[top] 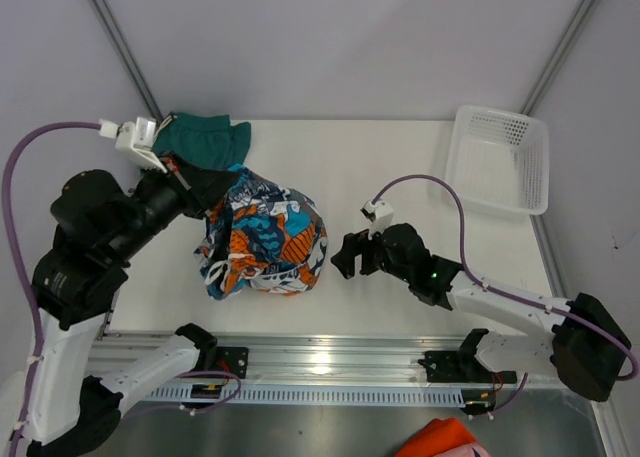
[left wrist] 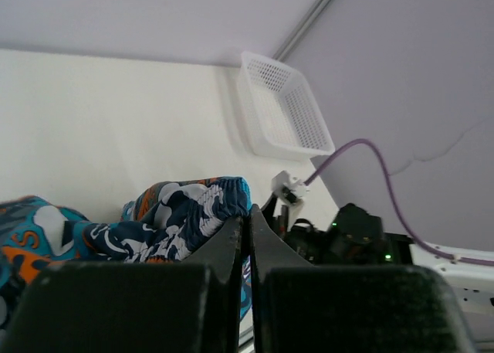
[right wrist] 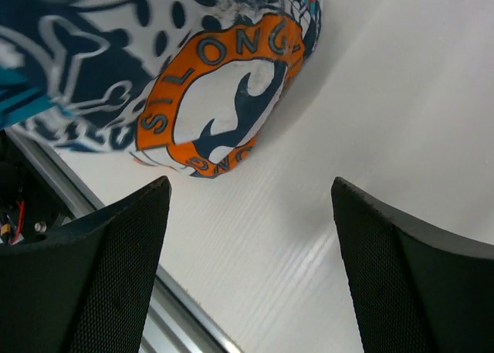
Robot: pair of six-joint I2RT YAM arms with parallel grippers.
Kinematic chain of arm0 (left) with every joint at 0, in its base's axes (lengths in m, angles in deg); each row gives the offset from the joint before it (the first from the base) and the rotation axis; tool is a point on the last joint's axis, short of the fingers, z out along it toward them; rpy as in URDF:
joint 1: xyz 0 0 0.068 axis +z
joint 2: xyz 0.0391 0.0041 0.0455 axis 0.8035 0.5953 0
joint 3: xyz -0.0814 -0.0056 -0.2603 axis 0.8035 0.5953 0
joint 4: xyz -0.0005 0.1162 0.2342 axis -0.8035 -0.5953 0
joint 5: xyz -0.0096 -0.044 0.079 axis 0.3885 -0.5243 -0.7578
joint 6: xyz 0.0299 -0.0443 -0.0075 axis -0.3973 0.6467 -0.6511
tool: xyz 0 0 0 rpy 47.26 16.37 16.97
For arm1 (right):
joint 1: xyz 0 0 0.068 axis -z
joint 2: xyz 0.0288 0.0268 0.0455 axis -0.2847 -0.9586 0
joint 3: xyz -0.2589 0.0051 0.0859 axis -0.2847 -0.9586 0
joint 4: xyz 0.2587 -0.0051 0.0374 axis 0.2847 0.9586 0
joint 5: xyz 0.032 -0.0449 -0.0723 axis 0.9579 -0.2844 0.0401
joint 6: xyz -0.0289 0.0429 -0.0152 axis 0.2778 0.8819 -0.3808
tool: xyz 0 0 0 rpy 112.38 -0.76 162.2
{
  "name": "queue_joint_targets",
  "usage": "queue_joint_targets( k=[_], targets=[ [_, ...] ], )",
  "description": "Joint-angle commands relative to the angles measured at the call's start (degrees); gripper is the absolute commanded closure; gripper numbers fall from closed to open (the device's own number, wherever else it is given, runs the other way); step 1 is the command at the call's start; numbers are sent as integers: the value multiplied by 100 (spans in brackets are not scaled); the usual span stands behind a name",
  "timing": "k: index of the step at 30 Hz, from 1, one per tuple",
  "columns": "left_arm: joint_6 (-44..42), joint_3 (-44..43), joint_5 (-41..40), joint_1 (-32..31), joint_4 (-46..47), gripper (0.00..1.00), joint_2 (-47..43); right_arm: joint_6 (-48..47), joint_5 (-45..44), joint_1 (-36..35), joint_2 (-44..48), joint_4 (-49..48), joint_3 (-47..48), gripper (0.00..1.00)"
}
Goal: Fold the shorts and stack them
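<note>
- Printed shorts: hanging bunched from the left gripper, orange, blue, white and navy, above the white table, left of centre. Not folded. Pale drawstring loops out at the near-left edge.
- Right wrist view: an orange ring with lettering on the printed fabric lies just past the fingers. The cloth hangs bunched above the table.
- Teal shorts: bunched at the far-left corner of the table, just behind the printed pair. The left arm's wrist partly covers them, and they are not stacked with the other pair.
- Left gripper: jaws pressed tight together, tips right at the far-left edge of the printed shorts. Fabric is pinched between them.
- Right gripper: jaws spread wide, holding nothing, with bare table between the fingers. It sits just right of the printed shorts and does not touch them.
- Basket: white plastic mesh, at the far-right corner of the table, well apart from both pairs.
- Orange cloth: at the bottom edge of the top view, below the rail in front of the arm bases, off the table.
</note>
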Motion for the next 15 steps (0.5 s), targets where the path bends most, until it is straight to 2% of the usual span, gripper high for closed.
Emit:
queue_joint_targets(
  k=[1,6,11,13,14,15],
  targets=[
    [-292,-665,212,54,-187,100,-118,-67,730,226,-540,-941,43,14],
    [-283,-735,265,45,-240,100,-188,-75,827,323,-1622,-1416,605,14],
    [-301,-1060,353,45,-363,100,-127,170,1738,481,-2782,-2353,1239,14],
    [-327,-1192,310,45,-451,100,-109,476,2170,586,-3020,-2994,1292,31],
    [-336,-1210,292,45,-469,100,-109,583,2442,604,-3186,-3173,1318,59],
    [-362,-1219,248,45,-495,100,-101,662,2497,648,-3214,-3279,1327,73]
  ],
)
